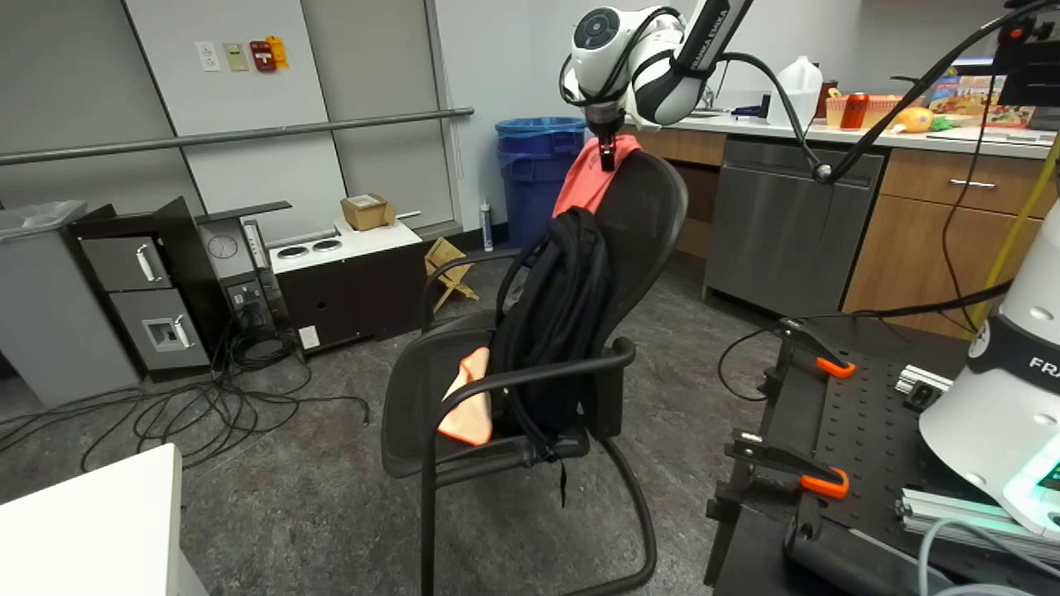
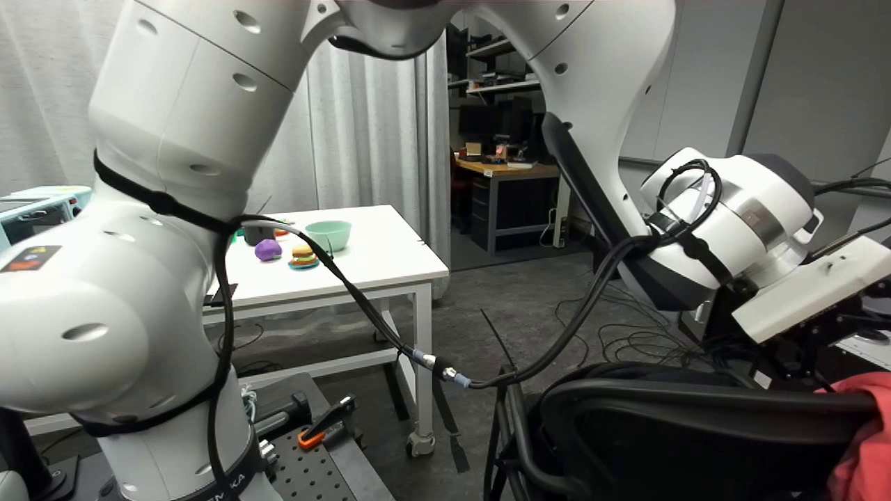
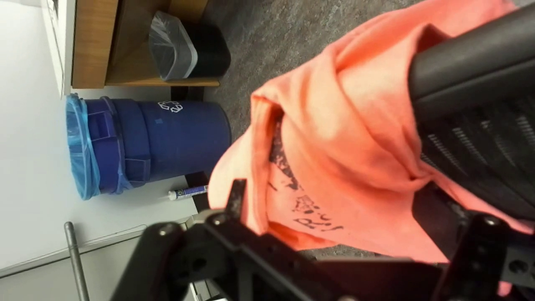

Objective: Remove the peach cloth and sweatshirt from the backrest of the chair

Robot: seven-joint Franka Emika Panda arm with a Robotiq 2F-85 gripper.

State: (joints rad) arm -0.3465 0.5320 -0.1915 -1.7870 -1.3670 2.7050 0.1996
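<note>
A coral-peach cloth [image 1: 590, 178] with dark print hangs over the top corner of the black chair backrest [image 1: 642, 223]. It also shows at the edge of an exterior view [image 2: 866, 445] and fills the middle of the wrist view [image 3: 342, 138]. My gripper [image 1: 607, 157] points down at the cloth on the backrest's top. In the wrist view my gripper [image 3: 342, 194] has its fingers wide apart, with cloth visible between them. A black bag-like item with straps [image 1: 555, 314] leans on the backrest; I see no clear sweatshirt. A paler peach cloth [image 1: 470, 406] lies on the seat.
The chair's armrest [image 1: 538, 372] stands out in front. A blue recycling bin [image 1: 538, 182] and a counter [image 1: 869, 136] are behind. The robot's table [image 1: 869, 414] with clamps is beside the chair. A white table [image 2: 362, 257] holds a bowl and toys.
</note>
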